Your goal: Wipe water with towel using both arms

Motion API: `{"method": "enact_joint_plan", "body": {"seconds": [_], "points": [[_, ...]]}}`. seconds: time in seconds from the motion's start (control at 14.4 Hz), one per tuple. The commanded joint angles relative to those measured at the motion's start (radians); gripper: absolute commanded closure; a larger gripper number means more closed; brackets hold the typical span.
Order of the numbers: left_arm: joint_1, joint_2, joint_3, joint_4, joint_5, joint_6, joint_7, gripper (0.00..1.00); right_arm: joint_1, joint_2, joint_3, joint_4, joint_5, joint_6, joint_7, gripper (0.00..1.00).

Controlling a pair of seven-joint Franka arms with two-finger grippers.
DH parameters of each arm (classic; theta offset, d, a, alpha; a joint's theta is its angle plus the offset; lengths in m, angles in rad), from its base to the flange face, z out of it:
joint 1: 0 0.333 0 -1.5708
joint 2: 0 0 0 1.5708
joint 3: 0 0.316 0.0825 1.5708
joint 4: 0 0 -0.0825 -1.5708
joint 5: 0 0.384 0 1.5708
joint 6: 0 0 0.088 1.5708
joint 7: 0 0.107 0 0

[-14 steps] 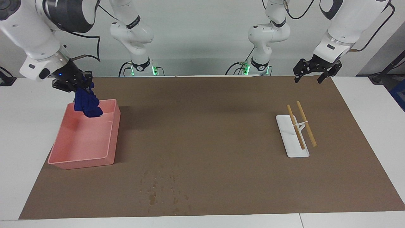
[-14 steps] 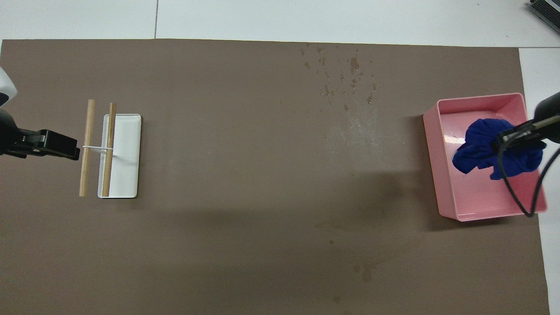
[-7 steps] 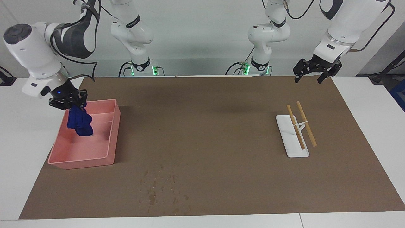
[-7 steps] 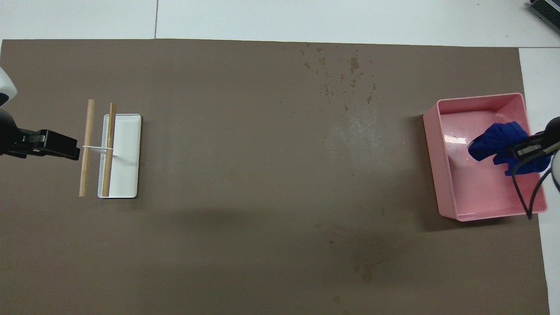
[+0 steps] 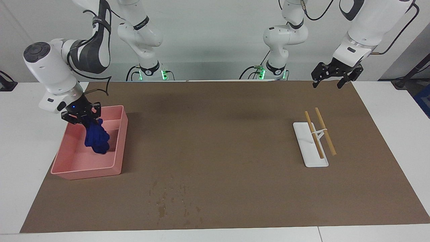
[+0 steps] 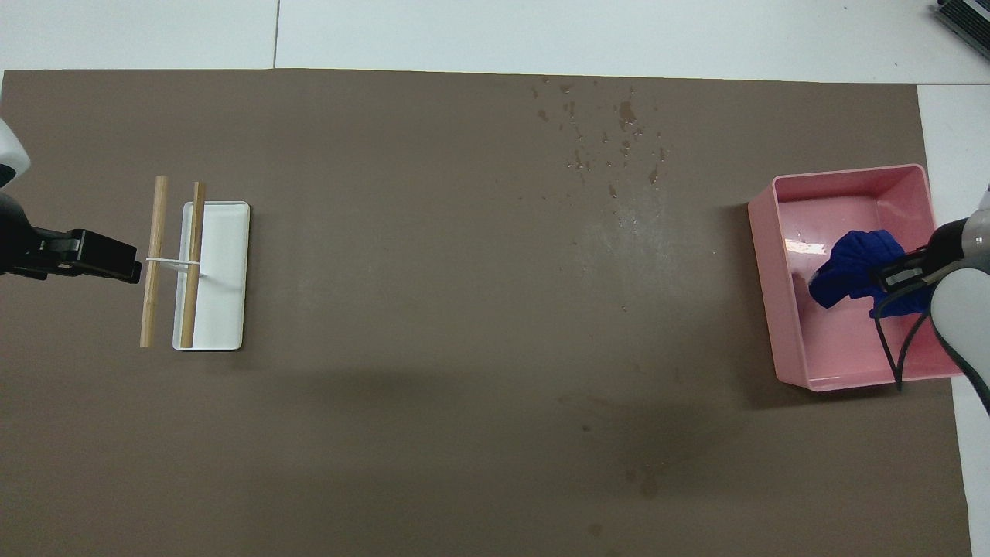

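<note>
Blue towel (image 5: 96, 140) bunched in tray, water (image 5: 171, 200) specks

You are looking at a robotics lab bench, not a home or kitchen. Two white Franka arms (image 5: 60, 70) are bolted at one edge of a plain white table (image 5: 386, 111), their bases lit green and trailing black cables. A brown paper sheet (image 5: 218, 134) covers the work area, against a bare pale wall.
</note>
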Motion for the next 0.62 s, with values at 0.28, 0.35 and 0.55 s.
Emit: {"method": "enact_joint_plan", "body": {"seconds": [0.28, 0.35, 0.55], "points": [[0.01, -0.029, -0.009, -0.028, 0.017, -0.002, 0.012, 0.0, 0.01, -0.025, 0.019, 0.142, 0.014, -0.142, 0.009, 0.0], [0.01, -0.029, -0.009, -0.028, 0.017, -0.002, 0.012, 0.0, 0.017, -0.028, 0.019, 0.197, 0.03, -0.206, 0.017, 0.0], [0.01, -0.029, -0.009, -0.028, 0.015, -0.002, 0.012, 0.0, 0.02, -0.063, 0.033, 0.308, 0.048, -0.375, 0.082, 0.0]]}}
